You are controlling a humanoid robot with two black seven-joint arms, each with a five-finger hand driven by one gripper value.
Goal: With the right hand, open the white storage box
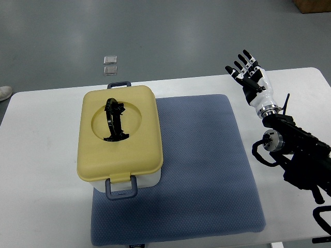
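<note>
A white storage box [150, 178] with a pale yellow lid [120, 134] sits on the left part of a blue-grey mat [201, 165]. A black folding handle [115, 121] lies in the lid's round recess. Blue-grey latches show at the near end [121, 187] and far end [118, 84], both swung out from the box. The lid is closed. My right hand [247, 71] is raised over the table's far right, well right of the box, fingers spread and holding nothing. The left arm is out of view.
The mat lies on a white table [46, 155]. Two small clear square objects [110, 64] lie on the grey floor beyond the table's far edge. A white shoe tip [4, 93] shows at the left edge. A cardboard box corner [313, 5] is at top right.
</note>
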